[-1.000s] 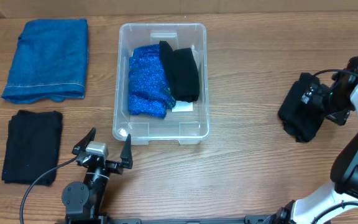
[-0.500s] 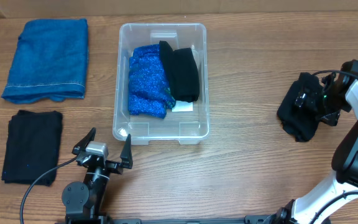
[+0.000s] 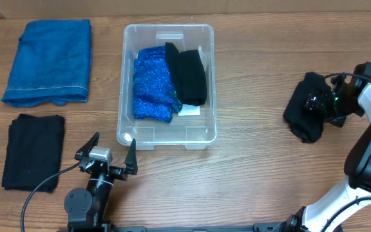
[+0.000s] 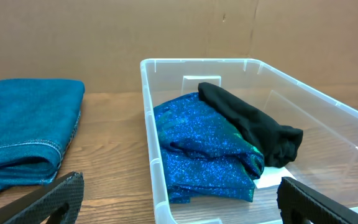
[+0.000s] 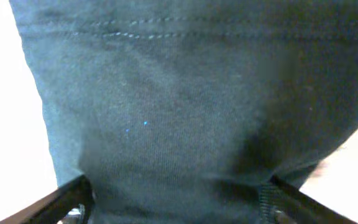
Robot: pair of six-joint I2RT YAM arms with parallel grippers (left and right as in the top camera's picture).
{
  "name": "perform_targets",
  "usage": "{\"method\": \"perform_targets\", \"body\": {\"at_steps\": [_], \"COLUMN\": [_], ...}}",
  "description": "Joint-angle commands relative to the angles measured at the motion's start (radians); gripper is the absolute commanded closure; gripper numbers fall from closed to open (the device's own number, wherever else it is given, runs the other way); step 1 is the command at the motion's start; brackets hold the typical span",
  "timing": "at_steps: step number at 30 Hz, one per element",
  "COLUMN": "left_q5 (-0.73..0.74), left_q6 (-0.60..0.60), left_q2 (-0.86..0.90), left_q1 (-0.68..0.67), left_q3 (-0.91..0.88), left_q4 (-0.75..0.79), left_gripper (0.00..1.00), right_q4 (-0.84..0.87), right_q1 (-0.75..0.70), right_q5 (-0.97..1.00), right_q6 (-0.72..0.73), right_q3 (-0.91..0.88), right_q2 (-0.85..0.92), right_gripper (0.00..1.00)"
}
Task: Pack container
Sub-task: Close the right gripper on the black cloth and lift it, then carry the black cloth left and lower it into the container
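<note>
Container (image 3: 167,134) is sitting well left of your right claw (image 3: 317,104); probably light, stiff, rim's the handhold. That claw is straddling floppy black cloth (image 3: 303,119), can't tell if clamped. Left claw (image 3: 113,142) is gaping.

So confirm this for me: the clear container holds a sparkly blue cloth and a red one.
Not quite. The container holds the sparkly blue cloth and a black cloth, not a red one. The overhead view shows it.
</note>
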Motion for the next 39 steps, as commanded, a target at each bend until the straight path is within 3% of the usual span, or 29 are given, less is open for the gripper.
{"method": "perform_targets", "body": {"at_steps": [1, 2, 6, 9, 11, 18, 31, 39], "left_q5": [0.002, 0.002, 0.002, 0.002, 0.002, 0.002, 0.002, 0.002], "left_q6": [0.019, 0.019, 0.019, 0.019, 0.019, 0.019, 0.019, 0.019], "left_q2": [-0.010, -0.010, -0.010, -0.010, -0.010, -0.010, -0.010, -0.010], "left_q1": [0.005, 0.005, 0.005, 0.005, 0.005, 0.005, 0.005, 0.005], "left_q3": [-0.003, -0.003, -0.003, -0.003, -0.003, -0.003, -0.003, -0.003], "left_q4": [0.002, 0.002, 0.001, 0.001, 0.001, 0.001, 0.002, 0.002], "left_gripper": [0.00, 0.00, 0.00, 0.00, 0.00, 0.00, 0.00, 0.00], "right_q4": [0.009, 0.009, 0.007, 0.008, 0.012, 0.043, 0.052, -0.012], "right_q1": [0.005, 0.005, 0.005, 0.005, 0.005, 0.005, 0.008, 0.093], "right_q5": [-0.111, -0.114, -0.115, -0.142, -0.179, -0.357, -0.909, -0.929], "right_q6": [0.000, 0.000, 0.000, 0.000, 0.000, 0.000, 0.001, 0.012], "right_q3": [-0.002, -0.002, -0.002, -0.002, -0.002, 0.002, 0.156, 0.313], "right_q2": [0.027, 0.027, 0.027, 0.027, 0.027, 0.027, -0.027, -0.184], "right_gripper": [0.30, 0.37, 0.40, 0.54, 0.58, 0.96, 0.96, 0.96]}}
